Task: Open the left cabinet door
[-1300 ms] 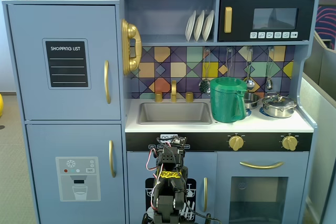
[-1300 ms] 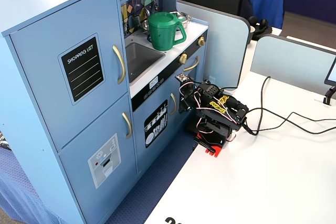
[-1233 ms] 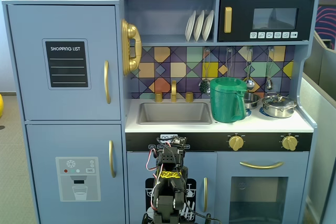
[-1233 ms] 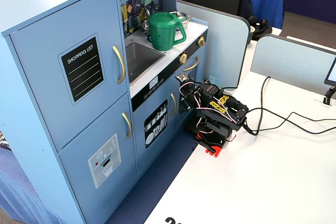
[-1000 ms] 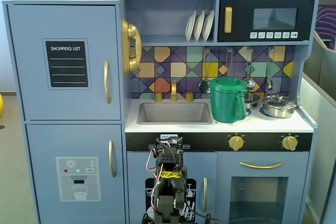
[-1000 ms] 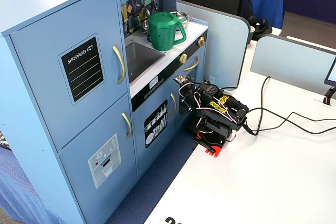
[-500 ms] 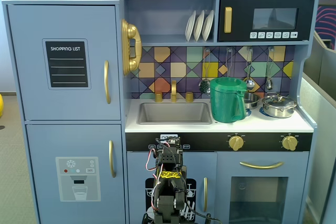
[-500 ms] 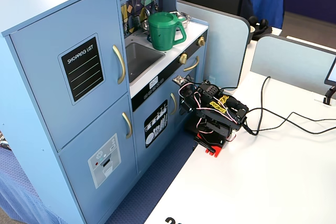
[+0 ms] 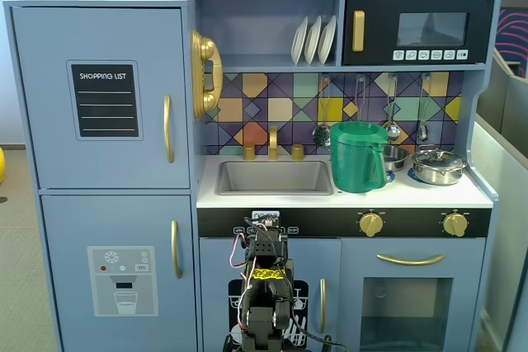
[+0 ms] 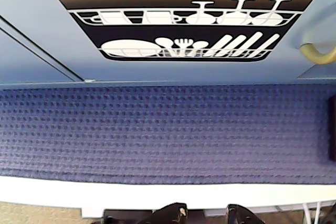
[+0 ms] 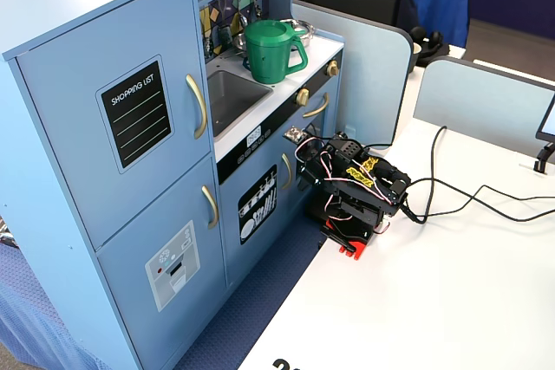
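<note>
Black gripper [image 10: 205,214] tips show at the wrist view's lower edge, a narrow gap between them, holding nothing. Beyond lies blue waffle-textured matting [image 10: 168,129] along the white desk [image 11: 416,301] edge. Folded arm [image 11: 351,188] sits at the desk's left edge, facing the dishes-picture door [image 10: 184,22]. Left cabinet door [image 11: 121,119], smooth light-blue with curved gold handle [image 11: 198,106], stands closed at upper left.

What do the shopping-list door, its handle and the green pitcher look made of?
The left cabinet door: probably painted wood or fibreboard, matte light blue, flat with square edges. Its gold handle: glossy, metallic-looking, possibly coated plastic. The green pitcher: translucent plastic, since light shows through.
</note>
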`<state>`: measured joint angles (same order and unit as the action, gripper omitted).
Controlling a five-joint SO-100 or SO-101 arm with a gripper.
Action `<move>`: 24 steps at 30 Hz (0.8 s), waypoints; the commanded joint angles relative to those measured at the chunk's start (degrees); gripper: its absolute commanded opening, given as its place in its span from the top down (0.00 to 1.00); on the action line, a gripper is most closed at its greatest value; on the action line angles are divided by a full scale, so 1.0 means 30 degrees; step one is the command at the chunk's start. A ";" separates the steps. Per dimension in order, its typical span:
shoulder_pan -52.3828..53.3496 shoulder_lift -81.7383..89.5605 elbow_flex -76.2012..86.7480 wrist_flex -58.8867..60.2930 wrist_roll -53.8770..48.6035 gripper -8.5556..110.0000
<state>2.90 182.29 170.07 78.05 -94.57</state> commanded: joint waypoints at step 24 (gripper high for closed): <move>-0.8730 -0.5684 -1.4648 -1.3184 -0.5127 0.87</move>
<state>-17.14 168.75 133.51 45.62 -108.98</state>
